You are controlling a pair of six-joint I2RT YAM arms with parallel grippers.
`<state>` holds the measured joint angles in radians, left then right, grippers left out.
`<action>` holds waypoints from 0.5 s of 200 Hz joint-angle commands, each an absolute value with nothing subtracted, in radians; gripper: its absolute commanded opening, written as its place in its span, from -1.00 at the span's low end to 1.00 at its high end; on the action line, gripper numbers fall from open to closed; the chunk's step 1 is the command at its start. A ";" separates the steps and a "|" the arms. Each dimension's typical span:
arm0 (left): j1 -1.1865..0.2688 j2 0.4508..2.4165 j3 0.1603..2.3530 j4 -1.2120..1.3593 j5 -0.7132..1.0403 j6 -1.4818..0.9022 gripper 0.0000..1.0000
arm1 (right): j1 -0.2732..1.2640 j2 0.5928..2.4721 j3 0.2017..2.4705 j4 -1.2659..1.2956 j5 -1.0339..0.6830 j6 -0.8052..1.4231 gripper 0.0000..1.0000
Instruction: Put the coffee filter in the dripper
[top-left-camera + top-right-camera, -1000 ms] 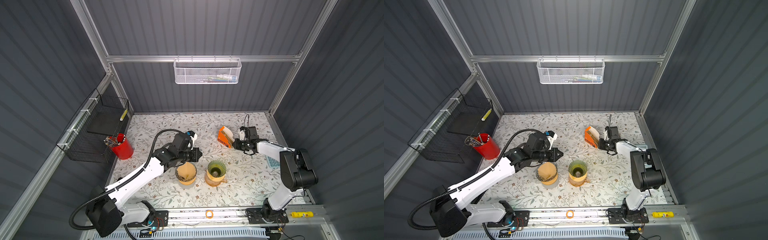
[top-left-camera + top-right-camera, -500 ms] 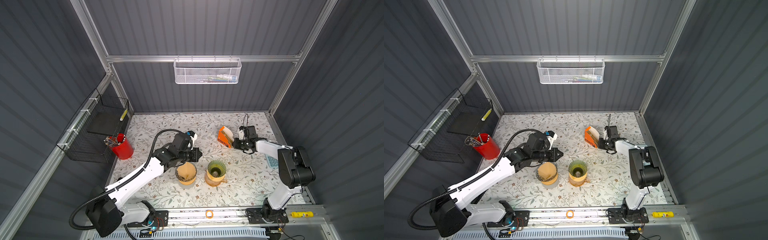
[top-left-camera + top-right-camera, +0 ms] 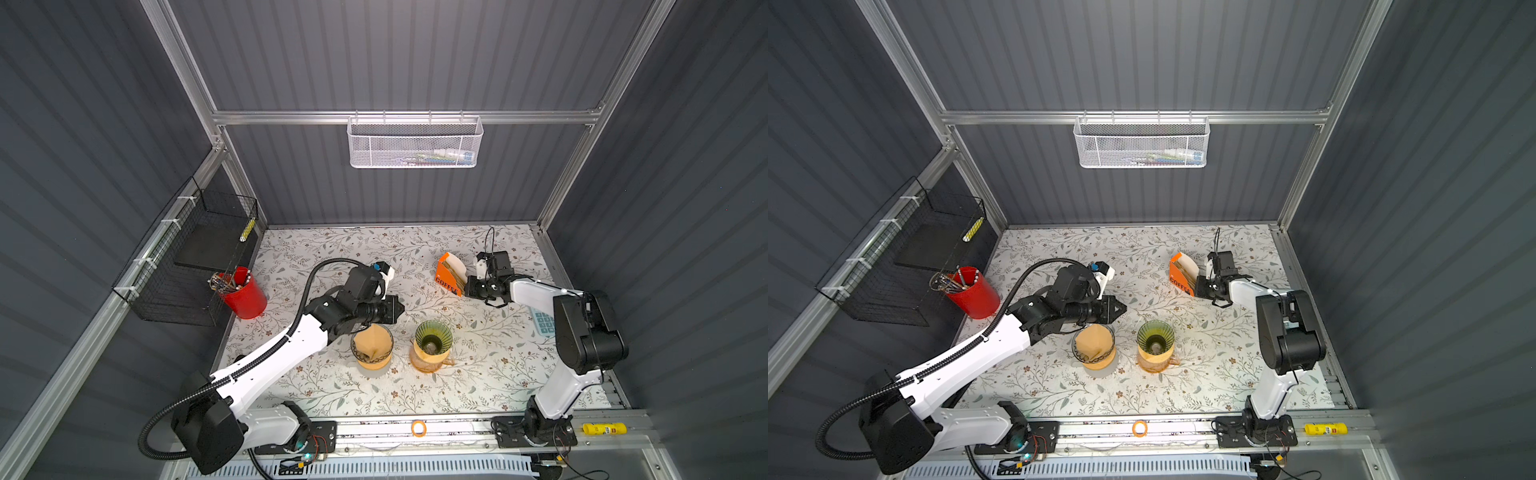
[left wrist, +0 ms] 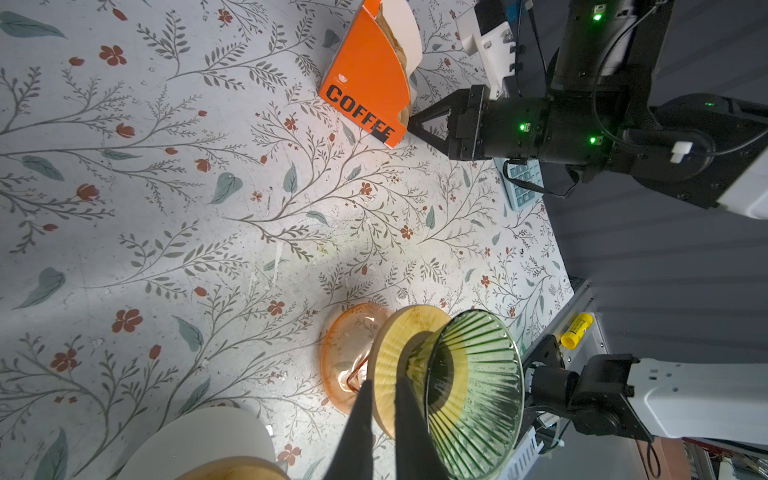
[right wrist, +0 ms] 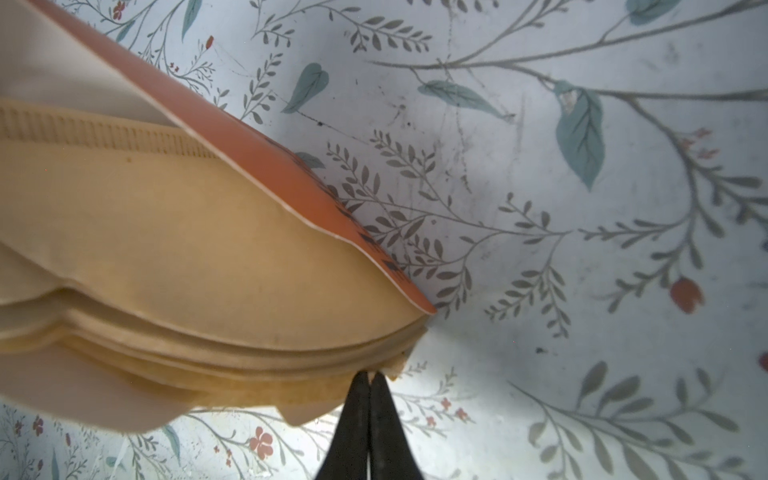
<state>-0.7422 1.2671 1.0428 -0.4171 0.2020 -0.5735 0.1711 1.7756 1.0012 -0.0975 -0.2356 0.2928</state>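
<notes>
An orange box marked COFFEE [image 3: 448, 274] [image 4: 365, 83] stands at the back right with a stack of brown coffee filters [image 5: 199, 266] in it. My right gripper [image 3: 467, 286] [image 5: 370, 376] is at the box's open side, shut on the edge of a coffee filter at the stack's lower corner. The green ribbed dripper [image 3: 432, 337] [image 3: 1155, 334] [image 4: 473, 390] sits on an orange glass carafe [image 4: 345, 357] at mid-table and holds no filter. My left gripper [image 3: 397, 309] [image 4: 383, 378] hovers left of it, shut on nothing.
A second dripper [image 3: 372, 345] with a brown filter in it stands just left of the green one, under my left wrist. A red pen cup [image 3: 241, 293] stands at the left edge, a calculator [image 3: 542, 322] under the right arm, and a wire basket [image 3: 195, 257] on the left wall.
My right gripper's jaws have closed on the filter edge at the box. The left arm has stayed where it was.
</notes>
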 commanded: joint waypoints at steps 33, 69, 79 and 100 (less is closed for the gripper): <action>-0.736 1.243 1.037 -0.419 0.206 -0.583 -0.73 | 0.176 1.760 1.010 -0.125 -0.227 0.281 -1.00; -0.736 1.241 1.036 -0.419 0.206 -0.583 -0.73 | 0.176 1.737 1.002 -0.133 -0.225 0.278 -1.00; -0.736 1.239 1.037 -0.419 0.205 -0.583 -0.73 | 0.176 1.731 0.997 -0.133 -0.225 0.279 -1.00; -0.736 1.238 1.035 -0.422 0.206 -0.584 -0.73 | 0.176 1.714 0.993 -0.146 -0.224 0.287 -1.00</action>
<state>-0.7422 1.2602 1.0420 -0.4175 0.2020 -0.5739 0.1719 1.7535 1.0008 -0.1184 -0.2348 0.2871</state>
